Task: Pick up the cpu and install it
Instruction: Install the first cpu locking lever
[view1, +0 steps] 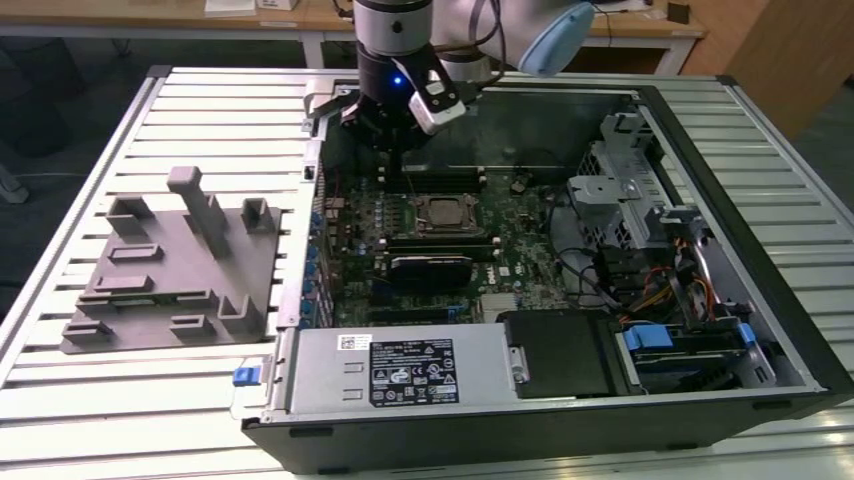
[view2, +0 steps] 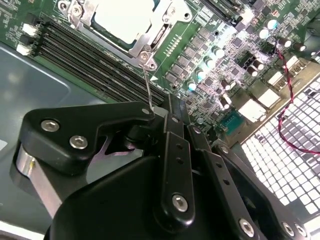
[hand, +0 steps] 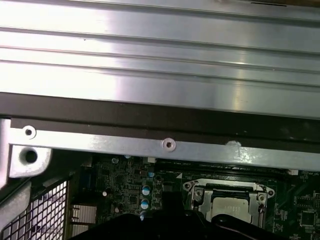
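The cpu (view1: 442, 212) is lying flat inside the metal-framed socket (hand: 199, 197) on the green motherboard (view1: 521, 250) of the open computer case (view1: 534, 445). The tool (view1: 387, 140) is hovering just beyond it, over the long black memory slots (view2: 90, 62) — it is clenched, with nothing in it. The chip is looking light, thin and stiff, its smooth silver lid probably slippery and its underside probably fragile — so the opposite edges of its pale rim are seeming the safest hold.
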